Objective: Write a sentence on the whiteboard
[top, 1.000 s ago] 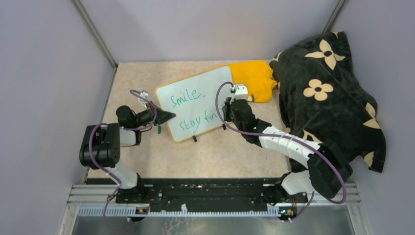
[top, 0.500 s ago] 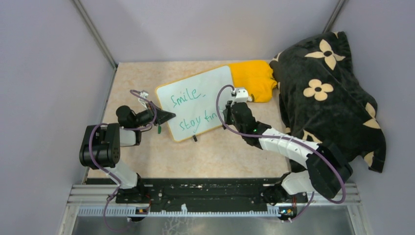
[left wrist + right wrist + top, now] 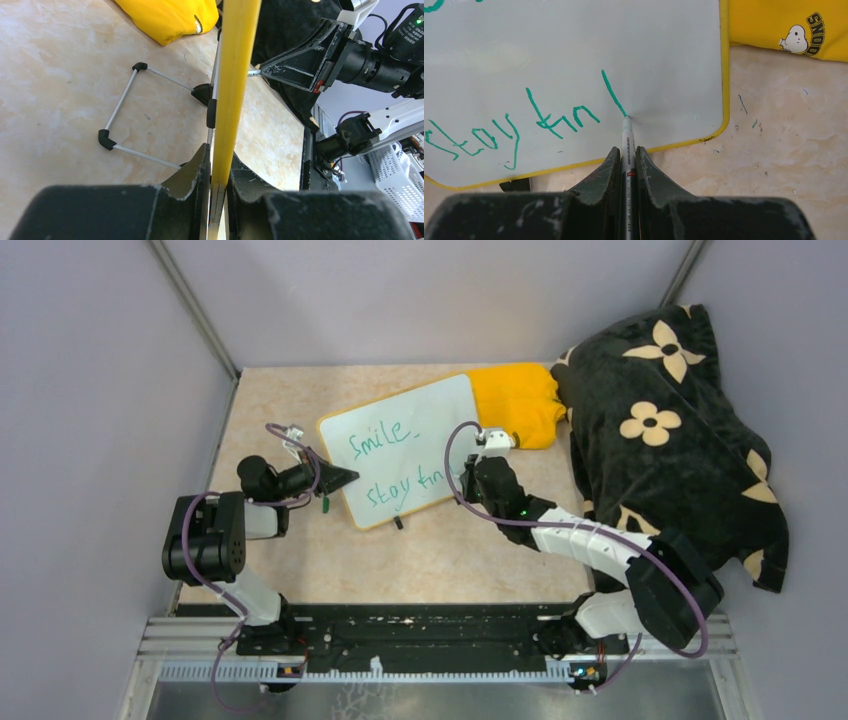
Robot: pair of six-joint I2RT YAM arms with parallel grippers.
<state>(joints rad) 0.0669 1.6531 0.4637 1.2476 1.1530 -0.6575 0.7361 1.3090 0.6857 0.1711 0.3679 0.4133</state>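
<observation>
The whiteboard stands tilted on the table, its yellow rim edge-on in the left wrist view. My left gripper is shut on the board's left edge. The sentence reads "Smile" above "stay fin" in green. My right gripper is shut on a grey marker. Its tip touches the board at the lower end of a slanted green stroke, just right of "fin".
A folded yellow cloth lies behind the board's right corner. A black flowered blanket fills the right side. The board's wire stand rests on the table behind it. A small green thing hangs under my left gripper.
My right gripper has slid slightly toward the near right with the marker, lengthening the slanted stroke after "fin". The left gripper and the board have stayed still.
</observation>
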